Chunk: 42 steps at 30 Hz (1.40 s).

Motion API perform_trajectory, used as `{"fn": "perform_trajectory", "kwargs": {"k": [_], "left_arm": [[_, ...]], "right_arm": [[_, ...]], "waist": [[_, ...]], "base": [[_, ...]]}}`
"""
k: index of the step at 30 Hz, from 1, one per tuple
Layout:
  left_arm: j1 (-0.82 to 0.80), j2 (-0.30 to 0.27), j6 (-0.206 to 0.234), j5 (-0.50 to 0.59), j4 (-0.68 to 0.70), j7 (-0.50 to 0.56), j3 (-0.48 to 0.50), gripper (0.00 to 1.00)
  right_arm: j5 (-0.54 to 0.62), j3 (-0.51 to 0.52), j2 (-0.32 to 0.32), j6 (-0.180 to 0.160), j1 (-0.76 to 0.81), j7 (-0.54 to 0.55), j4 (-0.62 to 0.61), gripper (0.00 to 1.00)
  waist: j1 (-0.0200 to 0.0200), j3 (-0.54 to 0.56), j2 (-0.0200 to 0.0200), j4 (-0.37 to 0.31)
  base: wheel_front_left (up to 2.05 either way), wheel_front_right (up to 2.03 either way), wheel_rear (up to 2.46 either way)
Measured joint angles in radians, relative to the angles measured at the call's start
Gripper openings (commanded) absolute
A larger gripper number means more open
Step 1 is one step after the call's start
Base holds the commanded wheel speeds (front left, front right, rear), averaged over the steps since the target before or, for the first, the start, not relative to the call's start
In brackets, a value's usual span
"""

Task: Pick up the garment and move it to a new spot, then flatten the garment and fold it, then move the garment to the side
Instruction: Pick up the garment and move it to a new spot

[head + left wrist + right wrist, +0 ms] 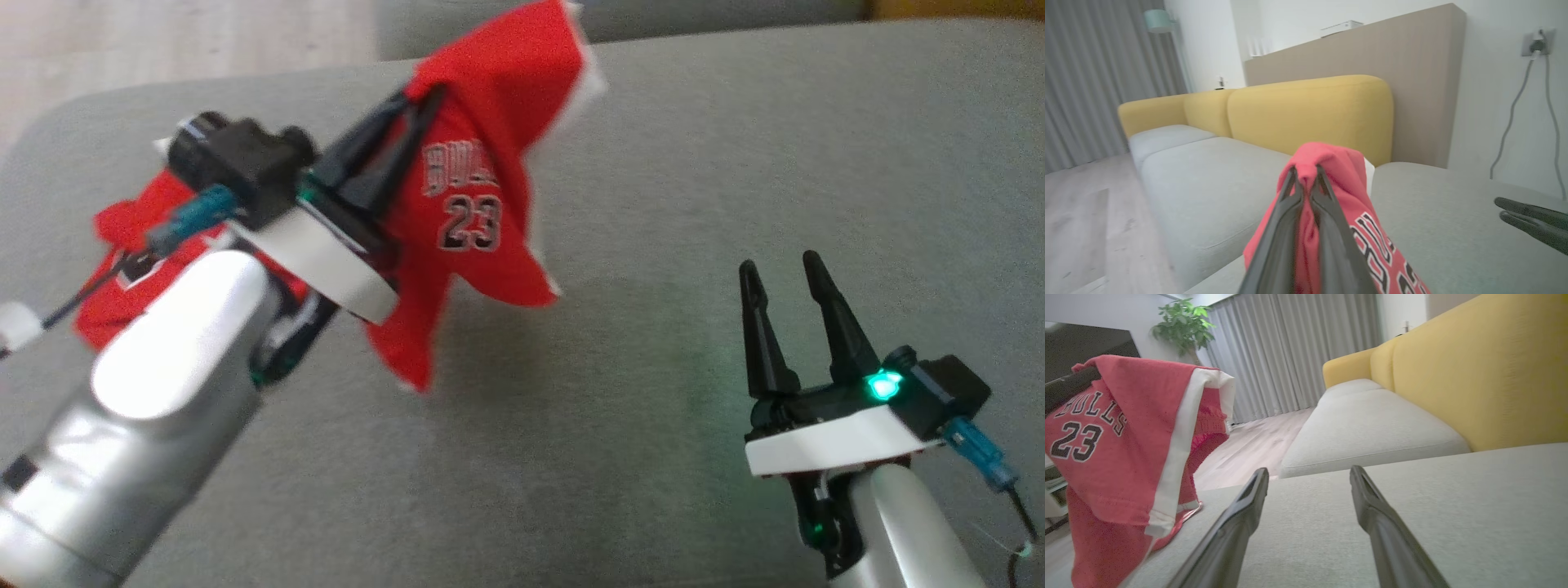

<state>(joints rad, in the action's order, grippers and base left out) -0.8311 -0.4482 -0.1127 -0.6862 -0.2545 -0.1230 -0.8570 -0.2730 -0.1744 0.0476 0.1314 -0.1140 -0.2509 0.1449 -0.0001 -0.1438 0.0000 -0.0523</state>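
**Reader:** Where is the garment (482, 163)?

**Legend:** Red garment with a white side stripe. The lettering "BULLS 23" faces the head camera. It hangs over the left part of a grey cushion (735, 147), bunched at the top, with one lower corner drooping toward the cushion. A further red part lies on the cushion behind the left forearm (163, 351). In the right wrist view, its lower end runs out of the picture.

**Reader:** What holds it up?

**Legend:** Left end effector (423, 94). Its two dark fingers are drawn together, and the tips pinch a fold of the red cloth near its top. In the left wrist view, the cloth bulges over the fingertips and falls away to the right of the fingers.

**Reader:** And the other arm?

**Legend:** Right end effector (778, 261). Its fingers are spread wide and hold nothing. The tips point up the head view, low over bare cushion, well apart from the garment. A green light (883, 384) glows at its base.

**Reader:** What lies around the cushion?

**Legend:** Beyond it is a second grey seat (1372, 433) with a yellow backrest (1486, 375). Further off are a pale wooden floor (1249, 445), a grey curtain (1298, 347) and a potted plant (1184, 322). The left wrist view shows a wall socket (1537, 41) with a hanging cable.
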Motion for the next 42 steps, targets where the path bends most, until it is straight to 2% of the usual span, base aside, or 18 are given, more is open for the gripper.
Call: {"fn": "perform_trajectory", "kwargs": {"k": [4, 8, 9, 10, 13, 17, 20, 26, 30, 35, 38, 42], "left_arm": [[-0.003, 0.029, 0.009, 0.028, 0.009, 0.017, -0.032, 0.00], [-0.006, 0.083, 0.010, 0.030, -0.024, 0.037, -0.077, 0.00], [-0.007, 0.095, 0.007, 0.033, -0.044, 0.045, -0.098, 0.79], [-0.007, 0.106, 0.006, 0.046, -0.064, 0.046, -0.122, 1.00], [-0.008, 0.116, -0.002, 0.094, -0.130, 0.031, -0.167, 1.00], [-0.010, 0.112, 0.017, 0.117, -0.204, -0.039, -0.162, 1.00], [-0.009, 0.100, 0.047, 0.106, -0.227, -0.085, -0.113, 1.00], [0.038, 0.031, 0.124, 0.097, -0.206, -0.126, -0.020, 1.00], [0.193, 0.003, 0.186, 0.098, -0.130, -0.127, 0.024, 1.00], [0.431, 0.002, 0.264, 0.140, -0.003, -0.126, 0.095, 1.00], [0.559, 0.036, 0.299, 0.160, 0.057, -0.127, 0.155, 1.00], [0.665, 0.085, 0.306, 0.202, 0.101, -0.127, 0.222, 1.00]], "right_arm": [[-0.019, -0.002, 0.000, 0.000, -0.002, 0.000, -0.017, 1.00], [-0.040, -0.001, 0.000, 0.000, -0.006, 0.000, -0.044, 1.00], [-0.047, 0.001, 0.000, 0.000, -0.006, 0.000, -0.048, 1.00], [-0.054, 0.003, 0.000, 0.000, -0.006, 0.000, -0.051, 1.00], [-0.060, 0.003, 0.000, 0.000, -0.006, 0.000, -0.056, 1.00], [-0.060, 0.018, 0.000, 0.000, -0.005, 0.000, -0.060, 1.00], [-0.057, 0.026, -0.001, 0.000, -0.004, 0.000, -0.060, 1.00], [-0.033, 0.065, -0.001, 0.000, 0.005, 0.000, -0.046, 1.00], [-0.021, 0.083, -0.001, 0.000, 0.008, 0.000, -0.027, 1.00], [-0.016, 0.086, -0.001, 0.000, 0.040, 0.000, -0.006, 1.00], [-0.016, 0.088, -0.001, 0.000, 0.074, 0.000, 0.003, 1.00], [-0.016, 0.088, -0.001, 0.000, 0.086, 0.000, 0.009, 1.00]], "waist": [[0.0001, -0.015, 0.0000, -0.058], [0.0001, -0.043, 0.0000, -0.136], [0.0001, -0.051, 0.0000, -0.153], [0.0001, -0.060, 0.0000, -0.170], [0.0002, -0.086, 0.0000, -0.208], [0.0004, -0.106, 0.0000, -0.217], [0.0002, -0.101, 0.0000, -0.193], [0.0001, -0.064, 0.0000, -0.099], [0.0001, -0.031, 0.0000, -0.029], [-0.0001, 0.020, 0.0000, 0.033], [-0.0002, 0.049, 0.0000, 0.059], [-0.0002, 0.067, 0.0000, 0.082]], "base": [[0.00, 0.00, 0.00], [0.00, 0.00, 0.00], [0.00, 0.00, 0.00], [0.00, 0.00, 0.00], [0.00, 0.00, 0.00], [0.00, 0.00, 0.00], [0.00, 0.00, 0.00], [0.00, 0.00, 0.00], [0.00, 0.00, 0.00], [0.00, 0.00, 0.00], [0.00, 0.00, 0.00], [0.00, 0.00, 0.00]]}}
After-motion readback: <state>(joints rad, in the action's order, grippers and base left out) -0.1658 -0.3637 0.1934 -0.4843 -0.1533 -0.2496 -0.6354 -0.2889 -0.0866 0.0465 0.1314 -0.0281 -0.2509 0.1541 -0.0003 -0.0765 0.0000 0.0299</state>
